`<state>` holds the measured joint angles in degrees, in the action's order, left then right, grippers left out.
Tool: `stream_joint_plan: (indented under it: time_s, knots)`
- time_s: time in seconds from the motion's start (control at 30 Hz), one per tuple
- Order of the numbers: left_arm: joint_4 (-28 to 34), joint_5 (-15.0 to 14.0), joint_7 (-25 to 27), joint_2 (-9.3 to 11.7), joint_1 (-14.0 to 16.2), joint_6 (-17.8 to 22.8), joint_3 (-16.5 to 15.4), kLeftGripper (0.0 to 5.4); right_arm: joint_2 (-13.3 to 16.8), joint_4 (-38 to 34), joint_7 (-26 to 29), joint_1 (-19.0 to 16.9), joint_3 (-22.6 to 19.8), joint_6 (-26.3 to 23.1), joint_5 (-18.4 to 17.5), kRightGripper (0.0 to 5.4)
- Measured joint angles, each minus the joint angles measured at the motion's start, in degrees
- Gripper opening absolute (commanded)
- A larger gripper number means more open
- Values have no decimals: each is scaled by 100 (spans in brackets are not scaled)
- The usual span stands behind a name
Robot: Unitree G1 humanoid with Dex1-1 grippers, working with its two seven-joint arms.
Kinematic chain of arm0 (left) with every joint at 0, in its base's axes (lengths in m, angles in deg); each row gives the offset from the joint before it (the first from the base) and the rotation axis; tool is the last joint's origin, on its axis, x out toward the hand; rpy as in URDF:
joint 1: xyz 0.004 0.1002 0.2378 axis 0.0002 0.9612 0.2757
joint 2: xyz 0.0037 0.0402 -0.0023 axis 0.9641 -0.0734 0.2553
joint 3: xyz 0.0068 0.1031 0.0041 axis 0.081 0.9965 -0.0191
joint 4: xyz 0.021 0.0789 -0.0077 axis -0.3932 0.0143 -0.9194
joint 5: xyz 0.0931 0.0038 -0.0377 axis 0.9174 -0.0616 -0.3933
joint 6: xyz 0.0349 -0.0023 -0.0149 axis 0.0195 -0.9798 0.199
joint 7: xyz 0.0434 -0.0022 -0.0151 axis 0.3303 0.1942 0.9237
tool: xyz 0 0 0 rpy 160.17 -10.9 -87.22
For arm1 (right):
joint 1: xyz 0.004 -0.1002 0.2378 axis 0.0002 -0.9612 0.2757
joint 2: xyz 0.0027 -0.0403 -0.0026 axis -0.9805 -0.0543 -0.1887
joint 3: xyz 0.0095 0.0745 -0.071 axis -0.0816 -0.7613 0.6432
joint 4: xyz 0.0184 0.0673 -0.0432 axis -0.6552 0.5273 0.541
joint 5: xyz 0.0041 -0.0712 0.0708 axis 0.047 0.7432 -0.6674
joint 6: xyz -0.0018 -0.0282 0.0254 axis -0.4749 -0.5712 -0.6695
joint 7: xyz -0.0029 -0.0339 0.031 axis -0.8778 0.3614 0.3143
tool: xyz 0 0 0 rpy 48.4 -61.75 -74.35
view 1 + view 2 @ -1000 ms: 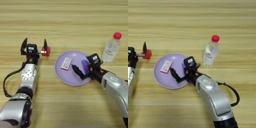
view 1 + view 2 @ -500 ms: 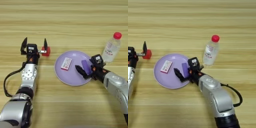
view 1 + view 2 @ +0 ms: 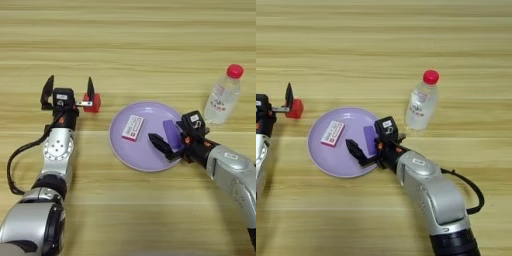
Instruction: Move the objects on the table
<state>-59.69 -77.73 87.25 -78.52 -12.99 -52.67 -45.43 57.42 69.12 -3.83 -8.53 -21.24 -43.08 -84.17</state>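
Bench (image 3: pixel 150 40): a light-brown wooden top with plank stripes is filling both views.
Left gripper (image 3: pixel 69 91): it is sitting at the left side of the bench with its two black fingers pointing forward, about level, and spread wide apart, holding nothing.
Red cube (image 3: pixel 93 102): it is lying on the bench just outside the right finger of the left gripper, touching or nearly touching it; which of the two cannot be told. It is sitting left of the plate, off its rim.
Plate (image 3: pixel 125 155): a lilac round plate is lying flat on the bench between the two arms.
Card (image 3: pixel 132 127): a small white and pink card is lying in the left half of the plate.
Right gripper (image 3: pixel 167 140): it is reaching over the right part of the plate from the right, its two fingers wide open by the purple block.
Purple block (image 3: pixel 172 135): it is resting by the fingers of the right gripper, tilted, on the right part of the plate.
Bottle (image 3: pixel 421 102): a clear bottle with a red cap is standing upright on the bench, right of the plate and behind the right arm.
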Motion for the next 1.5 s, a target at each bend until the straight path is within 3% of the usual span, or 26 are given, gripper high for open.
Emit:
stream_joint_plan:
  time_s: [0.77,0.97,1.23,1.5]
  knots:
    - [118,2,-68,-21,48,-4,5,537,-39,763,12,128,189,395,29,540]
    - [118,2,-69,-22,49,-3,5,540,44,838,28,138,259,537,170,466]
    - [118,1,-65,-22,49,-3,4,540,514,830,167,162,602,783,676,372]
    - [138,1,-64,-39,52,-4,4,540,827,786,333,265,707,817,897,273]
